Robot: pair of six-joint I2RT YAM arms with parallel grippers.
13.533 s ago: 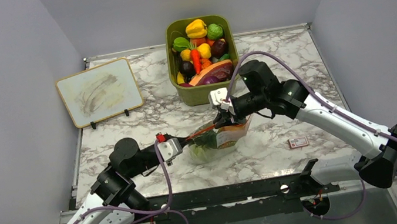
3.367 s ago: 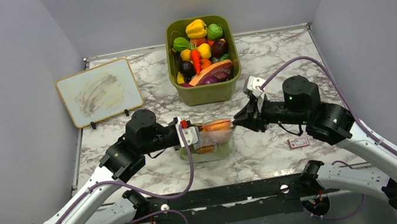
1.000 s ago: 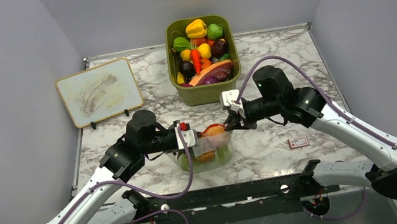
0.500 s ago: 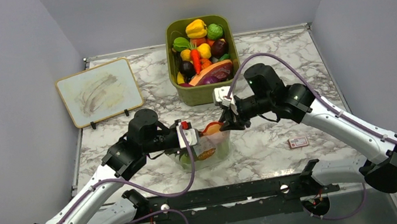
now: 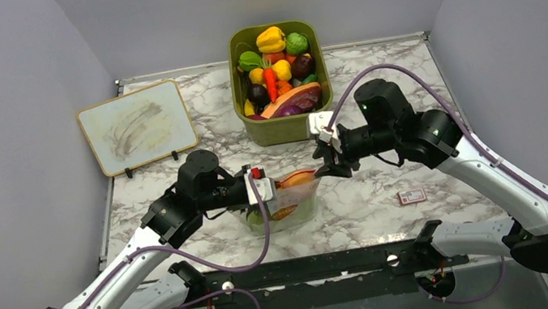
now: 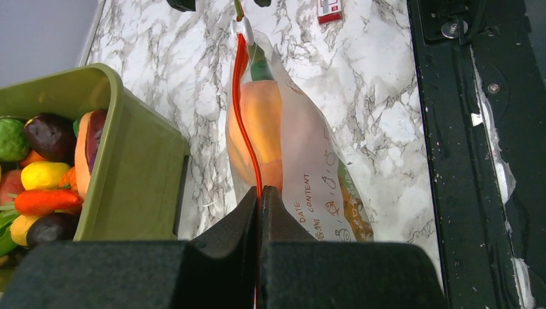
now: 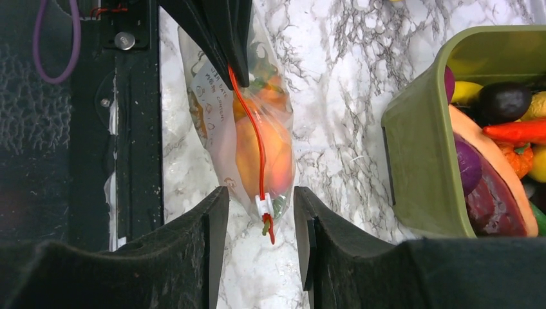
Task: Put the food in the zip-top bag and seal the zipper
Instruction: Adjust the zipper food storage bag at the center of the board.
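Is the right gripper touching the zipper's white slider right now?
Apart. The right wrist view shows the slider between the right gripper's open fingers, bare table either side.

Table (image 5: 375,82): white marble-pattern top with grey veins, walled in on three sides, black rail along the bottom edge in the top view. Directly on it: olive-green bin (image 5: 283,128) full of toy produce at upper centre, a smudged whiteboard (image 5: 137,126) propped on small black feet at upper left, and a small flat red-and-white card (image 5: 411,196) right of centre, well apart from the rest. The zip-top bag (image 5: 294,201) is low centre, just below the bin; its bottom looks to touch the top, can't confirm.
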